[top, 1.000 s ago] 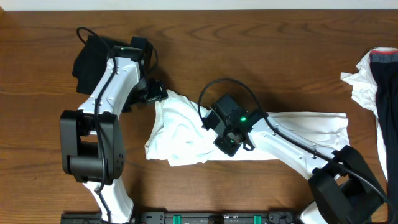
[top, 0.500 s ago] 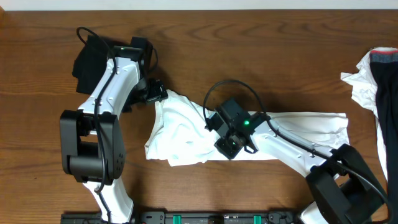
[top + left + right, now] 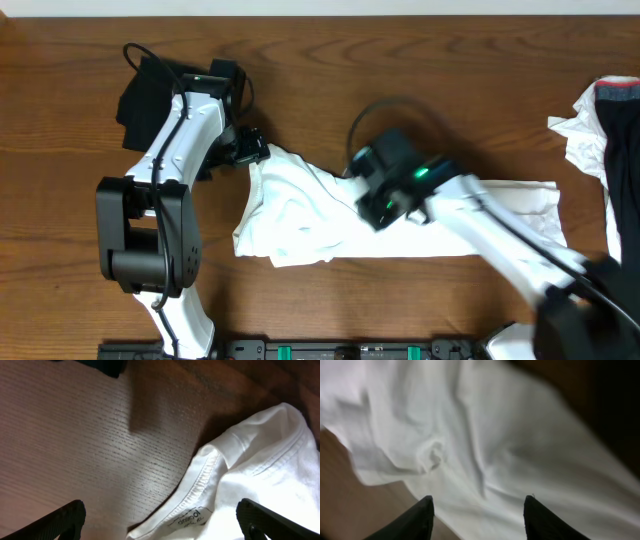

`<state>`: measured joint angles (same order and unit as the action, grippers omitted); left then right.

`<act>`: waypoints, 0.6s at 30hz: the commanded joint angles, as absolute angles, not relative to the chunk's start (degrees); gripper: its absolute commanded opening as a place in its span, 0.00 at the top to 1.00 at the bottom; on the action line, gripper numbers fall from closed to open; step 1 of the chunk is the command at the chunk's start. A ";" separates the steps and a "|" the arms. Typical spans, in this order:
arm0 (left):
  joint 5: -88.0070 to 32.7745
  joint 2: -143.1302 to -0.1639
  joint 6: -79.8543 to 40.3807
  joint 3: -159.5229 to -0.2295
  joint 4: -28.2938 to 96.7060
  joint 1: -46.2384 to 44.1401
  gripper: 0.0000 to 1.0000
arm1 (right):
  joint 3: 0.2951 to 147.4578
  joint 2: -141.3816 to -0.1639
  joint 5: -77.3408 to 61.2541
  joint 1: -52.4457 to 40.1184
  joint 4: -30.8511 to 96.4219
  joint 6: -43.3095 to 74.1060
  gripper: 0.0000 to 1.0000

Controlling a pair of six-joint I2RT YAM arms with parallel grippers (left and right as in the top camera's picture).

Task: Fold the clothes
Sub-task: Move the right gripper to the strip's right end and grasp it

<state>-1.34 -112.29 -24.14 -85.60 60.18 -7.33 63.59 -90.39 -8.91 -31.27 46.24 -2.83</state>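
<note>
Clothes [image 3: 295, 215] lie in three spots on the wooden worktop [image 3: 400, 70]. Farthest left, beyond the left tool [image 3: 250, 150] and partly under its arm, sits a black garment [image 3: 140, 95]. The left tool's jaws stand wide apart, gripping nothing. Directly below them lies the collar [image 3: 200, 475] of the white T-shirt [image 3: 290, 225], its neck label [image 3: 192, 519] between the fingertips. The shirt stretches rightwards, rumpled, passing beneath the right tool [image 3: 378, 205], which looks blurred from overhead. That tool's jaws are also apart and empty, with creased white cloth under them. Well to the right of it, at the worktop's edge, lies a white-and-dark heap [image 3: 600, 130].
</note>
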 commanded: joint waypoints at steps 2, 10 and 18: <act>-1.28 -113.06 -24.08 -85.23 60.53 -7.29 0.02 | 69.93 -83.92 -2.63 -21.32 54.39 1.69 0.41; -1.28 -113.06 -24.08 -85.23 60.53 -7.29 0.02 | 67.96 -83.40 6.87 0.51 63.48 5.02 0.31; -1.28 -113.06 -24.08 -85.23 60.53 -7.29 0.02 | 60.93 -88.25 8.58 17.23 53.39 6.76 0.18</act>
<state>-1.34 -112.29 -24.14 -85.60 60.18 -7.33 63.00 -86.32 7.18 13.47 55.18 5.26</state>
